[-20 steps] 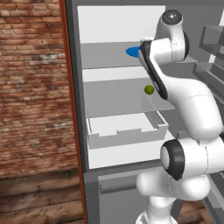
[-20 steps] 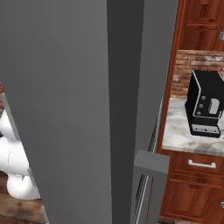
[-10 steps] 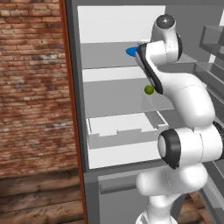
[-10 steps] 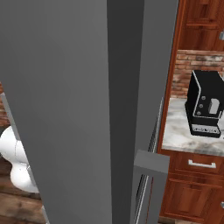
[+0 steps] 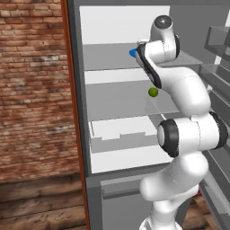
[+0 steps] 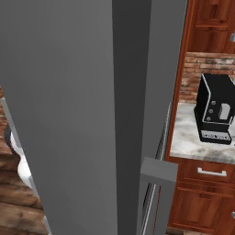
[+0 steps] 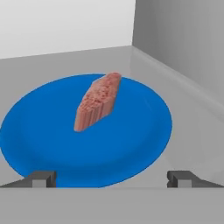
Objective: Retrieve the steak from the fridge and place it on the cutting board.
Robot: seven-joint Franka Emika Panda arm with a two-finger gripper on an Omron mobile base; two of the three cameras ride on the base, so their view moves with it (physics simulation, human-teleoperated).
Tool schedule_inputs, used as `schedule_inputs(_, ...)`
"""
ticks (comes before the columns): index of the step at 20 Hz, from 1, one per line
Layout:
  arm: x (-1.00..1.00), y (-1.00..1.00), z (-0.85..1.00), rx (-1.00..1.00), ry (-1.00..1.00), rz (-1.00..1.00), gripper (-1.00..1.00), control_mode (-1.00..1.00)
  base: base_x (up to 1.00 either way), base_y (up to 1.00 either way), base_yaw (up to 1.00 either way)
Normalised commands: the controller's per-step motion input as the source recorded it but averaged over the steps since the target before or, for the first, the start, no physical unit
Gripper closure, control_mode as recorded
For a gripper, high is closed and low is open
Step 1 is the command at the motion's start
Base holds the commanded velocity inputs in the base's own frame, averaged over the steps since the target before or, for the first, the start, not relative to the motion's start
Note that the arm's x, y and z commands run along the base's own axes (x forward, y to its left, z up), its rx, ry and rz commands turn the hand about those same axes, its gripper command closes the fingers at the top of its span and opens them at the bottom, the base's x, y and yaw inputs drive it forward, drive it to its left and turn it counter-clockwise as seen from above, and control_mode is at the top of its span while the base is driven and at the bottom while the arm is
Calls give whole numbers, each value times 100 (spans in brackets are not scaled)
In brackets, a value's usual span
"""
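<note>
The steak (image 7: 98, 101) lies near the middle of a round blue plate (image 7: 43, 144), which sits on a grey fridge shelf (image 7: 192, 131). In the hand view the gripper (image 7: 113, 178) hovers at the plate's near rim, jaws spread wide, its dark fingertips (image 7: 41, 178) well apart and holding nothing. Neither tip touches the steak.

From the left base view, the fridge (image 5: 85, 134) stands open with a white interior. A sliver of the blue plate (image 5: 133, 53) shows on the upper shelf, the rest covered by the white arm (image 5: 184, 90). On the shelf below the plate rests a small green round fruit (image 5: 153, 92). Under that shelf sits a white drawer bin (image 5: 121, 134). Door racks (image 5: 215, 45) show to the plate's right, cut off by the frame edge. A red brick wall (image 5: 31, 90) stands left of the fridge above a wooden floor (image 5: 40, 202).

In the right base view the grey fridge door (image 6: 82, 114) blocks the interior. Beyond it, a dark coffee machine stands on a marble counter (image 6: 183, 137) over reddish wood cabinets (image 6: 202, 193).
</note>
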Motion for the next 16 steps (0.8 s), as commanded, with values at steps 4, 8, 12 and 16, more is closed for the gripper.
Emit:
schedule_inputs(4, 41, -10, 0, 0, 1, -1, -100, -100, 0, 0, 0)
schedule_inputs(8, 32, -9, 0, 0, 1, -3, -100, -100, 0, 0, 0)
schedule_inputs(12, 23, -3, -2, 0, 0, -8, -100, -100, 0, 0, 0)
schedule_inputs(16, 29, 0, -9, 0, 0, -10, -100, -100, 0, 0, 0)
